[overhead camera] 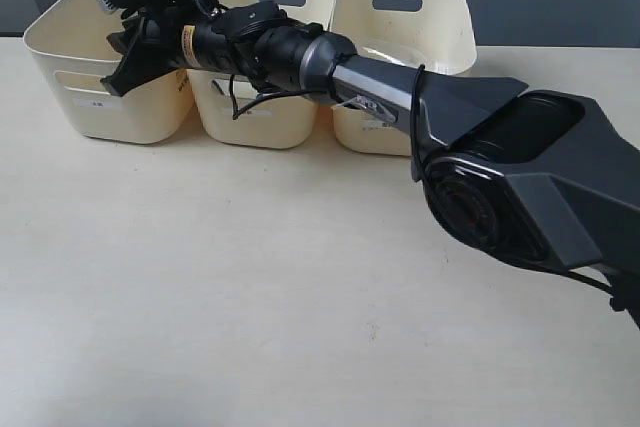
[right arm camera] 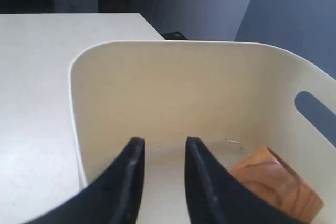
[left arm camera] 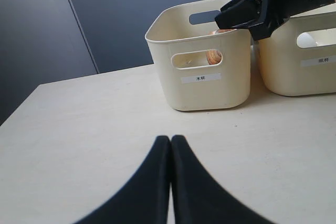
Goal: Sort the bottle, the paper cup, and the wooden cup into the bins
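Observation:
Three cream bins stand in a row at the back: left bin (overhead camera: 60,57), middle bin (overhead camera: 270,122), right bin (overhead camera: 440,27). My right gripper (overhead camera: 122,77) reaches across the row and hangs over the left bin (right arm camera: 173,87). It (right arm camera: 164,141) is open, with nothing between its fingers. The wooden cup (right arm camera: 275,184) lies on its side on that bin's floor, beside the gripper and apart from it. The cup also shows through the handle cut-out (left arm camera: 213,56). My left gripper (left arm camera: 170,139) is shut and empty above bare table. The bottle shows in part inside the right bin, and something white shows through the middle bin's cut-out.
The right arm (overhead camera: 380,82) stretches across the fronts of the middle and right bins. Something white (left arm camera: 307,39) shows through the middle bin's (left arm camera: 299,72) cut-out; I cannot tell what it is. The pale table (overhead camera: 250,277) runs wide in front of the bins.

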You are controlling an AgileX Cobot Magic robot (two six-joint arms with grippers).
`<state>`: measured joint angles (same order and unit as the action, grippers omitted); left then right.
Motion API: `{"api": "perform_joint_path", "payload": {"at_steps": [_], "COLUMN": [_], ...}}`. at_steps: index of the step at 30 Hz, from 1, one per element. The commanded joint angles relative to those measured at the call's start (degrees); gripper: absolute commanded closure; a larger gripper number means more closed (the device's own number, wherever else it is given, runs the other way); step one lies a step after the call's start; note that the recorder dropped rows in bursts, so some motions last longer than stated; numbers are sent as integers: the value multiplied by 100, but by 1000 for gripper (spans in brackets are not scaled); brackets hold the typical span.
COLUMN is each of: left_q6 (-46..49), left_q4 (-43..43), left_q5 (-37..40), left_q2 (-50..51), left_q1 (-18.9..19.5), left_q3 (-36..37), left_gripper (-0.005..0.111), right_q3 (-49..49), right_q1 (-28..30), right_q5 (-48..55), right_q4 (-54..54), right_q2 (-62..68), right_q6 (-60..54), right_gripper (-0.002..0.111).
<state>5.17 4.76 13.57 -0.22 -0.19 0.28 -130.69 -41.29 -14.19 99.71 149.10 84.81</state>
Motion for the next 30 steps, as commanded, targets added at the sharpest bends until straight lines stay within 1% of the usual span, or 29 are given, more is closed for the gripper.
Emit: {"api": "perform_joint_path", "payload": {"at_steps": [1,6,11,15,21,24,30], "left_q6": [-11,-11,-11,-11,-11,-11,-11], "left_q4": [-13,-13,-13,-13,-13,-13,-13], "left_q5": [-26,-26,-26,-26,-26,-26,-26], "left_q2": [22,22,22,22,22,22,22], "left_q1": [-4,-4,-4,-4,-4,-4,-4], "left_q3": [-28,-28,-28,-28,-28,-28,-28], "left_gripper": [107,107,107,107,107,107,107], "right_q3": [1,1,1,1,1,1,1], "right_q1": [4,4,4,4,-20,-20,-20], "right_q5": [-301,-1146,-2423,-3241,-4369,-4575,-4575], "right_q4": [24,24,24,24,24,24,24], "right_q2": [-334,-915,-1437,-1792,-2016,-2016,-2016], "right_q6": [-37,323,1082,1751,1773,1773,1773], "right_gripper": [80,80,80,80,80,80,80]}}
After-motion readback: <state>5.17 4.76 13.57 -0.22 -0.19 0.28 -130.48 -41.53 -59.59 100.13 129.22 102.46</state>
